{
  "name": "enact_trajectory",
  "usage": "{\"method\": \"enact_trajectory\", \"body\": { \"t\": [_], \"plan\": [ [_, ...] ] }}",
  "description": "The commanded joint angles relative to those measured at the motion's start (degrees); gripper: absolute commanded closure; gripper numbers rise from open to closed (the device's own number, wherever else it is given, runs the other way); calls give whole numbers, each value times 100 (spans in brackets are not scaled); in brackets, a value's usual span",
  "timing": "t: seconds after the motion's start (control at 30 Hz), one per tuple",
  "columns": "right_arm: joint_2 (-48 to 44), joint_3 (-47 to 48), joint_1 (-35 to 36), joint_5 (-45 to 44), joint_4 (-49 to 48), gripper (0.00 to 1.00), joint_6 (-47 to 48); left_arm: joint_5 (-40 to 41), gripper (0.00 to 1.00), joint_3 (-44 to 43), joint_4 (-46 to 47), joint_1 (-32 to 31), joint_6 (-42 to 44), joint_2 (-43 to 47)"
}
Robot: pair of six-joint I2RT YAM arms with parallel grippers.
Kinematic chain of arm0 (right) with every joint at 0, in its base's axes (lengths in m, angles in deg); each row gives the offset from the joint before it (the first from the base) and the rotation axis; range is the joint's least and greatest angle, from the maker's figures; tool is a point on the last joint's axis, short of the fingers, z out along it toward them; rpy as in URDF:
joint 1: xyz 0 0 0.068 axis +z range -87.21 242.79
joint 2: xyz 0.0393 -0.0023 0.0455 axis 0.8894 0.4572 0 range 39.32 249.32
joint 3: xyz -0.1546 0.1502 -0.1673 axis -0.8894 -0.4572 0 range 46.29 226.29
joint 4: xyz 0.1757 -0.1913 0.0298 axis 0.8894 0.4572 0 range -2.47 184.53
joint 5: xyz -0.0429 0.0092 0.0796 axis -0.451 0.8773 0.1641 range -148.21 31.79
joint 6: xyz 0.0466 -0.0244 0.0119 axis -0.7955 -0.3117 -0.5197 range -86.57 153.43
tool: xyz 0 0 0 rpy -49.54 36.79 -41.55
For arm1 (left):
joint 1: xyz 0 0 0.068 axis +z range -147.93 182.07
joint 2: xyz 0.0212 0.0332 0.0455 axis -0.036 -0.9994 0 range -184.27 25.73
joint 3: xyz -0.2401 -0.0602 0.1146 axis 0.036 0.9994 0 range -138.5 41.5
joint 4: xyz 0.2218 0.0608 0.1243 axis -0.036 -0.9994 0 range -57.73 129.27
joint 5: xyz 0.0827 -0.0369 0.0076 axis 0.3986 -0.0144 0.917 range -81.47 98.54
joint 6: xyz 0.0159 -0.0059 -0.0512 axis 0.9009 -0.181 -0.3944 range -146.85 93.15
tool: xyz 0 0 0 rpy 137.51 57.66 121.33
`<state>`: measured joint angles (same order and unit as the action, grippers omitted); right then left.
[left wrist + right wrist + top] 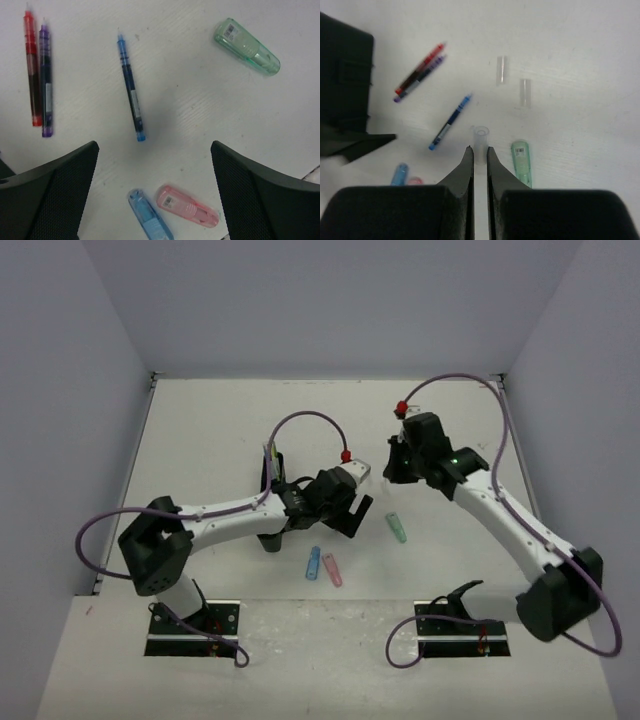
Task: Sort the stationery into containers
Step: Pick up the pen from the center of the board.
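Counting from the left, there's one narrow black plastic desk organiser (277,466), mostly tucked behind the left arm in the overhead view. Something yellow-green (268,452) is poking up out of it, too small to tell what.

Out on the white tabletop (200,110) there are three thin pens. A translucent red plastic pen (32,70) and a purple plastic pen (46,82) lie touching, side by side. A blue plastic pen (131,90) lies on its own just right of them, a bit tilted.

Then there are three short chunky pieces with barcode stickers. A blue chunky piece (149,222) and a pink chunky piece (187,205) sit close together on the near side. A pale green chunky piece (246,46) is well off to the right.

There are also three small clear plastic tubes. Two loose clear tubes (501,70) lie near each other out past the green one. The third clear tube (481,137) sits right at the right arm's fingertips.

The left gripper (154,147) hangs over the blue pen and the chunky pair with its jaws spread wide and nothing in them. The right gripper (479,152) is pinched in tight. From its wrist cam, the near end of that third tube looks caught between the fingers.
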<state>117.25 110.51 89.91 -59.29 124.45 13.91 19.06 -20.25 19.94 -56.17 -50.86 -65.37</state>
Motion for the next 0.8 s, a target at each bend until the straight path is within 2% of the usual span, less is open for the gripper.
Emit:
{"method": "enact_trajectory", "body": {
  "t": [0.0,0.03,0.13,0.17,0.2,0.3,0.67,0.73,0.77],
  "plan": [
    [-1204,-182,-22,-520,47,100,-657,-209,17,-759,233,76,524,-803],
    [-1428,-244,-31,-515,43,100,-701,-122,27,-934,132,85,564,-1117],
    [-1766,-389,-39,-398,82,100,-718,45,31,-1204,-21,160,599,-1421],
    [-1876,-430,-39,-357,123,100,-704,120,40,-1252,-130,208,600,-1524],
    [-1955,-472,-39,-330,145,100,-692,119,45,-1270,-174,271,585,-1601],
    [-2162,-579,-39,-274,157,100,-700,-101,55,-1310,-242,474,589,-1849],
    [-2613,-596,-39,-5,294,100,-739,-666,60,-1482,-85,594,735,-2569],
    [-2625,-596,-48,-22,316,100,-718,-682,67,-1462,-83,586,694,-2643],
    [-2625,-596,-48,-3,329,100,-705,-669,76,-1456,-115,586,668,-2670]
  ]
}}
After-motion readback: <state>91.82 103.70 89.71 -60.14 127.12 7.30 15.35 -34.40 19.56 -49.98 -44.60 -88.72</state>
